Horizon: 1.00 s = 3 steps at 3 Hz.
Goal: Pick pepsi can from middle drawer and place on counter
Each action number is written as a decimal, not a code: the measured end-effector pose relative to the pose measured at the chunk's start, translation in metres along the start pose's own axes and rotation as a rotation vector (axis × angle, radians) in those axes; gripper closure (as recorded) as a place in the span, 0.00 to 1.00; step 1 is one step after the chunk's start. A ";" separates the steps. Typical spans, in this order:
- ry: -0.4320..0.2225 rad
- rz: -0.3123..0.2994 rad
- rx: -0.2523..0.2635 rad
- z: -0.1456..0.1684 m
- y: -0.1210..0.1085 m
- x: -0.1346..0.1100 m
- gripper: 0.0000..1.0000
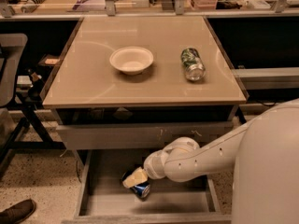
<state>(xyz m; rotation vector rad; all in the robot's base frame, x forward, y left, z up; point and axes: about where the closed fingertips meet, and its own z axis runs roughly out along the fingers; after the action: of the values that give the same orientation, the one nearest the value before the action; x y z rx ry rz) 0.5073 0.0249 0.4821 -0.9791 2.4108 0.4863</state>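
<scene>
The pepsi can (140,190), blue with a silver end, lies tilted on the floor of the open middle drawer (182,203), left of centre. My gripper (135,177) is down inside the drawer, right on top of the can and touching it, and hides the can's upper part. My white arm reaches in from the right. The beige counter (93,85) is above the drawer.
A white bowl (131,59) and a green and silver can (192,64) lying on its side are on the counter. A grey drawer front with white scuffs (117,135) is above the open drawer. A chair (11,78) and a shoe (16,211) are at the left.
</scene>
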 end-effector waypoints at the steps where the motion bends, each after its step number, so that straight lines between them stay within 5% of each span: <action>1: 0.000 0.000 0.001 0.000 0.000 0.000 0.00; 3: 0.005 -0.021 -0.006 -0.007 0.006 0.011 0.00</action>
<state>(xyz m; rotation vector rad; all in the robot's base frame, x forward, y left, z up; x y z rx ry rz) 0.4942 0.0192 0.4824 -1.0083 2.4020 0.4839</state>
